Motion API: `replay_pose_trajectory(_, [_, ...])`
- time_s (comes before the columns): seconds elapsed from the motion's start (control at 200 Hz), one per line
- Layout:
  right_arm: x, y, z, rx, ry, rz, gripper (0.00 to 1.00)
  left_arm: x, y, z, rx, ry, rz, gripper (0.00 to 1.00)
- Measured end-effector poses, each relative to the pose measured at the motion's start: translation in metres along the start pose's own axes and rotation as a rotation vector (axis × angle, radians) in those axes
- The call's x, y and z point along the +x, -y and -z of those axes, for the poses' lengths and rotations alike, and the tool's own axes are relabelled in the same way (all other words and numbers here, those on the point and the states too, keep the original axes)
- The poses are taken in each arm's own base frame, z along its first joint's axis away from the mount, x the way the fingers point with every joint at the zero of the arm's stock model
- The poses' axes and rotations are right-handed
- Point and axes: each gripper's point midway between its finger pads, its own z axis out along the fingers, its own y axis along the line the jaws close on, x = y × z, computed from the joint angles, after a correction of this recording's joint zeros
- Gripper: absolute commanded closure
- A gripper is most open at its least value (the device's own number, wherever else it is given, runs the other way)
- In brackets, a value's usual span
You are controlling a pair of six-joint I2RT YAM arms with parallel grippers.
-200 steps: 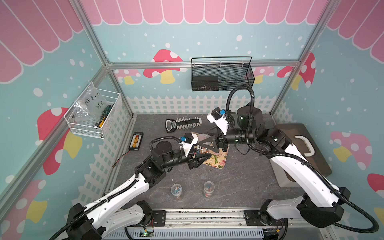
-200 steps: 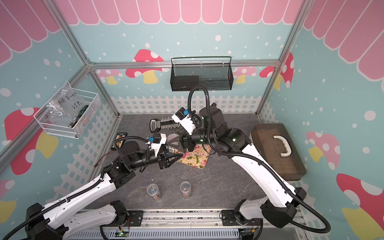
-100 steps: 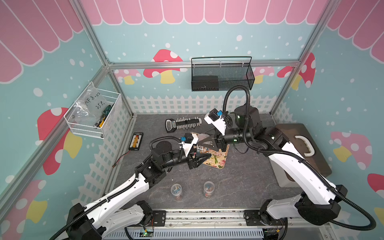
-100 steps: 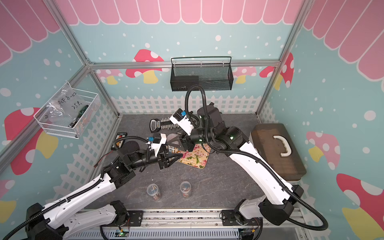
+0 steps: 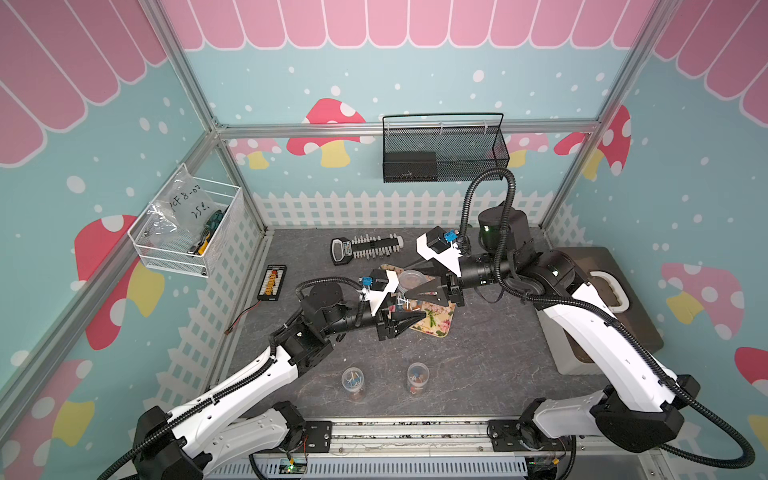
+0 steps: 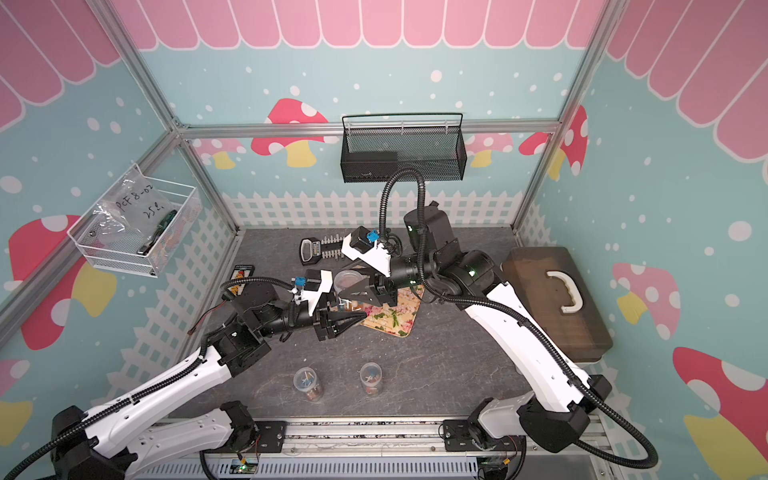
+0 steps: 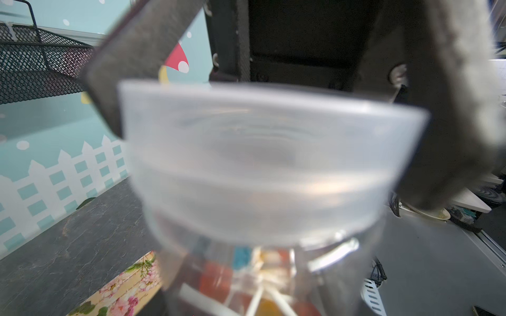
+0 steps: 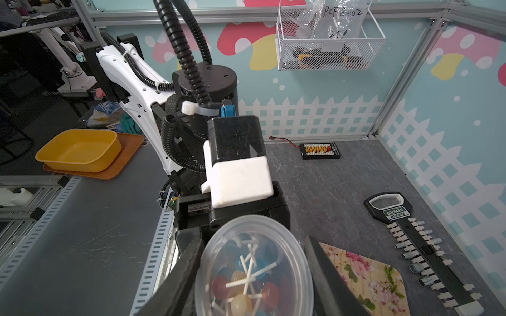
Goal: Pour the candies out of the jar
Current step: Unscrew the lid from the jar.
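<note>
Left arm reaches in from 7 o'clock, wrist level, left gripper clamped tight on the jar, held upright over the floral mat's 10 o'clock corner, candies inside. Right arm bends in from 4 o'clock, right gripper pointing 9 o'clock, pads half-spread, pinching the lid.
</note>
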Motion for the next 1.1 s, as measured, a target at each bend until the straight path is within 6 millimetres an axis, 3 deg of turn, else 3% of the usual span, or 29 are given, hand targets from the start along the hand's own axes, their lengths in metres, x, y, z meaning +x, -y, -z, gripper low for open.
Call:
replay_pose_trajectory(0.045, [0.0,0.0,0.0,0.002,-0.002,-0.004,0.36,0.0,0.0,0.0,0.002,0.0,0.0,0.6])
replay_pose_trajectory(0.09, [0.0,0.001,0.0,0.007,-0.003,0.003,0.27,0.0,0.001,0.0,0.004,-0.002,0.01,0.6])
replay_pose_trajectory(0.235, [-0.004,-0.004,0.01,0.036,0.016,0.031,0.18,0.008,-0.007,-0.001,-0.024,-0.027,0.059,0.6])
replay_pose_trajectory(0.435, [-0.025,-0.018,0.038,0.108,0.101,0.02,0.16,0.014,-0.012,-0.001,-0.056,-0.044,0.087,0.6])
replay_pose_trajectory(0.56, [-0.034,-0.011,0.045,0.173,0.135,-0.044,0.17,0.017,-0.014,-0.001,-0.065,-0.054,0.094,0.6])
replay_pose_trajectory(0.846, [-0.009,0.014,0.022,0.208,0.085,-0.268,0.21,0.018,-0.015,-0.001,-0.073,-0.058,0.096,0.6])
replay_pose_trajectory(1.096, [0.001,0.021,0.01,0.208,0.058,-0.345,0.25,0.019,-0.016,-0.001,-0.074,-0.061,0.099,0.6])
